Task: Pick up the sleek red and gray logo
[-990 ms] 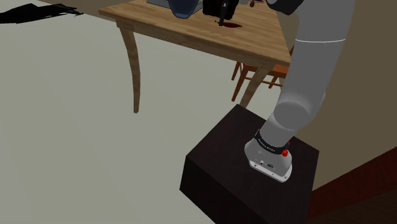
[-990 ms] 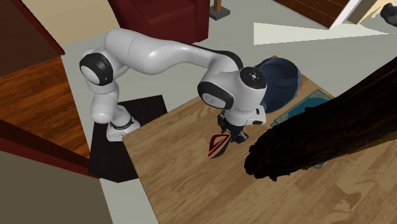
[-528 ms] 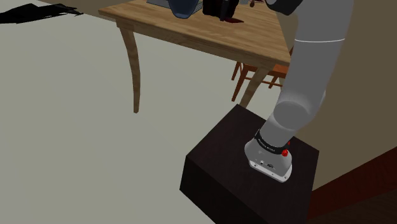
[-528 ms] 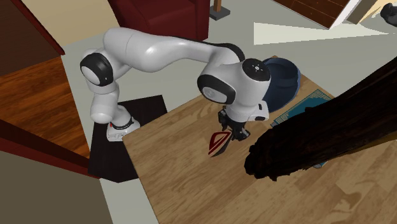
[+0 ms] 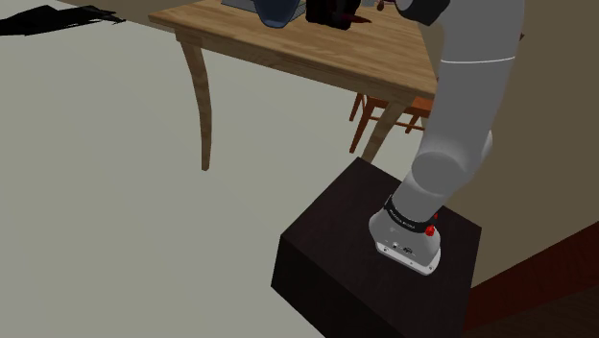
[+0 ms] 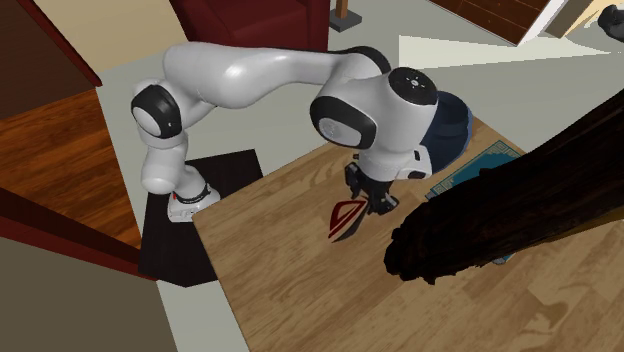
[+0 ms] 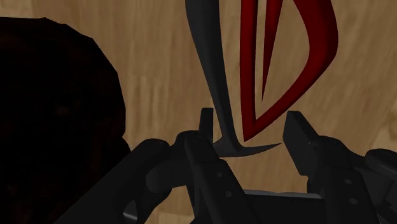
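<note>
Fingers (image 7: 205,130) of the all-black two-finger gripper (image 7: 251,130) stand wide apart in the wrist view, straddling the pointed end of the flat red and grey logo (image 7: 250,63), a shape of red blades beside a slim grey curved stroke. The grey stroke runs just beside one finger. The other finger stands apart from the red part, but the logo's grey end is clasped between the two. The logo is held up off the light-brown wooden tabletop (image 6: 290,290), near the middle of the second exterior view, with the gripper low over its upper-right end. A big brownish-black lump (image 6: 500,200) looms at the right of that frame, near the logo. Farther off, toward the upper right, sit a round dark-blue bowl (image 6: 455,125) and a blue-green mat (image 6: 490,160). At centre left, the black box stand (image 6: 225,170) rests on the floor beside the table.
</note>
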You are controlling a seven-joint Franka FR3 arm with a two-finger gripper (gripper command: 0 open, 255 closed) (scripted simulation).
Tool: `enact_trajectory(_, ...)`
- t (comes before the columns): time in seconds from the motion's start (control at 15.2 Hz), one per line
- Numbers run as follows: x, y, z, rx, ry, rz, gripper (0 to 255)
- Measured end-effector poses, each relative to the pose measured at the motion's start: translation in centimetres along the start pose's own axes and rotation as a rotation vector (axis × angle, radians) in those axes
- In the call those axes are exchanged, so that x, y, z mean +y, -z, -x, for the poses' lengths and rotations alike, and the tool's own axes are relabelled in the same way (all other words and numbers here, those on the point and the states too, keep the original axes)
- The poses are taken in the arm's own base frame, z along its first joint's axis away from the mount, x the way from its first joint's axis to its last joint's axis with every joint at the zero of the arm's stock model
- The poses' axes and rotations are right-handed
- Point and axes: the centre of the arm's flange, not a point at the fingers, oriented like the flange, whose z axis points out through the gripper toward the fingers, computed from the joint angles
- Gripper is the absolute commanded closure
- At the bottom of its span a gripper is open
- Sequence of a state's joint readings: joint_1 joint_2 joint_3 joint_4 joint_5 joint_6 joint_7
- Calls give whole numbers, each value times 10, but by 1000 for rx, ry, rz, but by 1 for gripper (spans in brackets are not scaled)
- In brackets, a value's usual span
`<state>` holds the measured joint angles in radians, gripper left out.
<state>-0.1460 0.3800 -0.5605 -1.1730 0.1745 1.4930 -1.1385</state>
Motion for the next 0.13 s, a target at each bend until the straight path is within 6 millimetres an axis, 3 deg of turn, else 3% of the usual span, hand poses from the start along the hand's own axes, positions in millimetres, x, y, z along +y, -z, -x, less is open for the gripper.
enact_trajectory(0.13,-1,9,0,0,0,0,255)
